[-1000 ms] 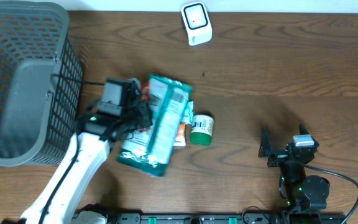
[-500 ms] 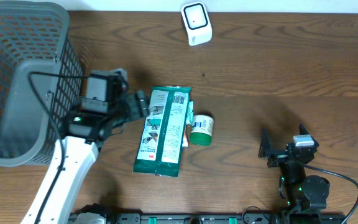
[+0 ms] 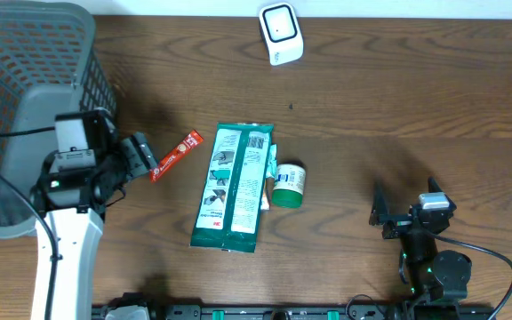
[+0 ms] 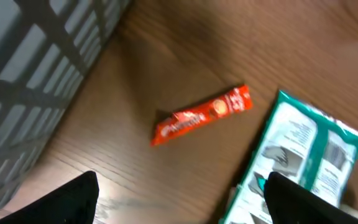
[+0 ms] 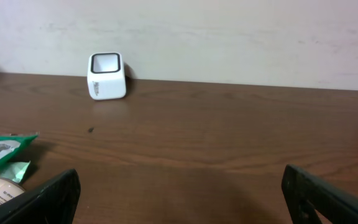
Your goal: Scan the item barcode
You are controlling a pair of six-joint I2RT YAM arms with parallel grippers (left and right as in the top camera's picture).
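A red sachet (image 3: 176,154) lies flat on the worktop toward the left edge, just ahead of the left fingers (image 3: 140,156), which are spread and grasp nothing. Beside it lie a green packet (image 3: 234,187) and a small green-lidded jar (image 3: 288,184). The white scanner (image 3: 280,33) stands at the far edge, well apart. A grey mesh basket (image 3: 105,98) fills the far left corner, its floor showing. The right fingers (image 3: 380,213) are released above the right side of the worktop.

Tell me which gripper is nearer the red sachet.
Left. The left gripper is open right beside the red sachet, on its basket side, not touching; the right gripper sits far across the table, beyond the green pack.
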